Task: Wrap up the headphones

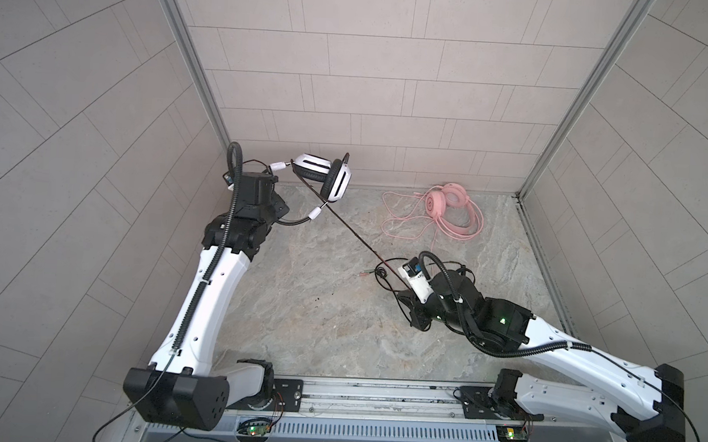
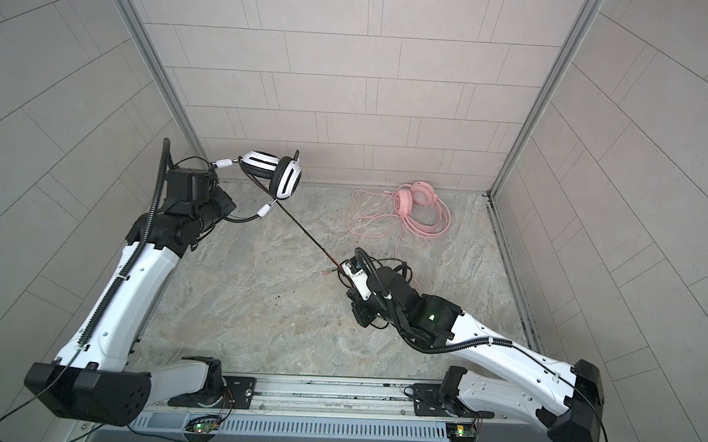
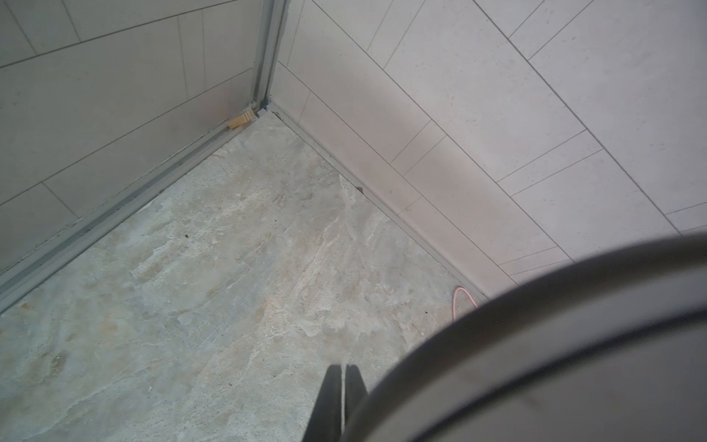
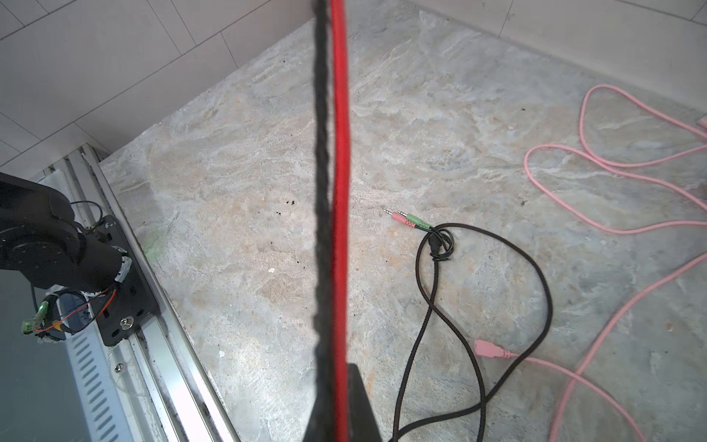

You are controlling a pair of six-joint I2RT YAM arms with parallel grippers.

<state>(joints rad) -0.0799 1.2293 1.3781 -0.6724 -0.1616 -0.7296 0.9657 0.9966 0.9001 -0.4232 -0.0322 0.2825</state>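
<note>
Two headsets: white headset (image 1: 329,177), pink headset (image 1: 452,212); two arms.

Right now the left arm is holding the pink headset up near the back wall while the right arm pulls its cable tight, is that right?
Not quite. The raised headset is the white-and-black striped over-ear headset, not the pink one. Both top views show the all-pink over-ear headset lying untouched on the stone-patterned tabletop. The rest holds: the right gripper has its jaws shut on the taut black-and-red cable.
</note>
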